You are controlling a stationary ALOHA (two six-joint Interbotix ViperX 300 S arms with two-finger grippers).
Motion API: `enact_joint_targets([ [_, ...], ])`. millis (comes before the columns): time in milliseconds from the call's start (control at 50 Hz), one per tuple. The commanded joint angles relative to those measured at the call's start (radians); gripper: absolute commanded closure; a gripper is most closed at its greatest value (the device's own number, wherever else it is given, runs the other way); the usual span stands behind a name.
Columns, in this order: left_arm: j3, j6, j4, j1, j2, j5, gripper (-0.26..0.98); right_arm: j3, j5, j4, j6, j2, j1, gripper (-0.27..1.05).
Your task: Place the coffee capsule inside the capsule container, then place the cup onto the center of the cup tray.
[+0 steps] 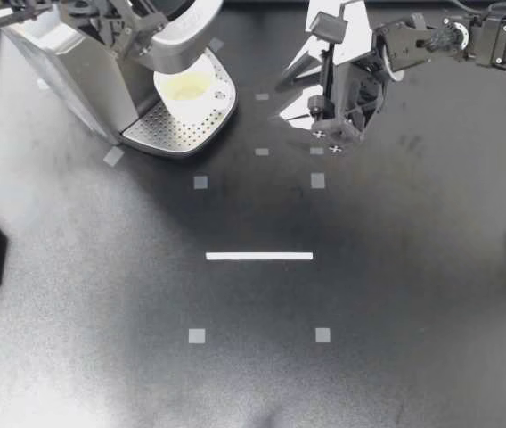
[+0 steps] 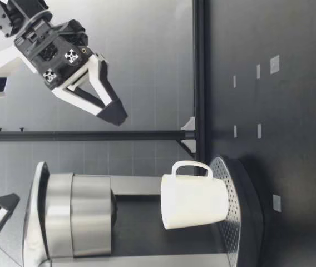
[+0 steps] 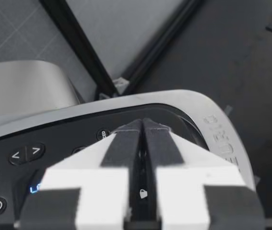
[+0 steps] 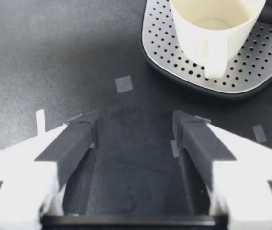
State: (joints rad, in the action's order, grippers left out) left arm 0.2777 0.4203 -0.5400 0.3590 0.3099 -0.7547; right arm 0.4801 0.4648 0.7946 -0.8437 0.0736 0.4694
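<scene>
From above, my left gripper [image 1: 142,36] hung over the top of the coffee machine [image 1: 66,67] at the table's far left corner; its fingers were hard to make out there. The cup [image 1: 189,89] stood on the perforated tray [image 1: 168,132] at the machine's foot. My right gripper [image 1: 277,102] was beside the tray, apart from it, with its fingers pointing toward the cup. A white tape strip [image 1: 259,256] lay mid-table.

From table height, the cup [image 2: 194,203] stood upright on the tray [image 2: 233,217]. The right gripper [image 2: 112,112] hung well above the table [image 2: 291,167], and the left gripper [image 2: 5,203] sat just above the machine [image 2: 74,217].

At the left wrist, the fingers [image 3: 124,143] were pressed together with nothing seen between them, over the machine's dark button panel [image 3: 54,148].

At the right wrist, the gripper [image 4: 136,125] stood spread wide and empty over bare table [image 4: 40,52]. Ahead of it the cup [image 4: 212,24] sat on the tray [image 4: 174,72], its handle turned toward the gripper.
</scene>
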Motion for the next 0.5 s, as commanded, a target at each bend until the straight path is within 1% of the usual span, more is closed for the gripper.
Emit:
enact_joint_targets([
  [0,-0.029,0.002,-0.002,0.002,0.009,-0.006,0.67,-0.012,-0.006,0.003,-0.003,0.028,-0.005,0.21],
  [180,-0.029,0.002,-0.012,0.002,-0.005,-0.028,0.67,-0.012,-0.008,0.003,-0.005,0.026,-0.014,0.21],
  [300,-0.043,0.002,-0.015,0.002,-0.025,-0.035,0.67,-0.011,-0.006,0.003,-0.006,0.028,-0.023,0.21],
  [480,-0.063,-0.009,-0.043,0.008,-0.04,-0.091,0.67,-0.006,-0.006,0.002,-0.008,0.028,-0.025,0.21],
])
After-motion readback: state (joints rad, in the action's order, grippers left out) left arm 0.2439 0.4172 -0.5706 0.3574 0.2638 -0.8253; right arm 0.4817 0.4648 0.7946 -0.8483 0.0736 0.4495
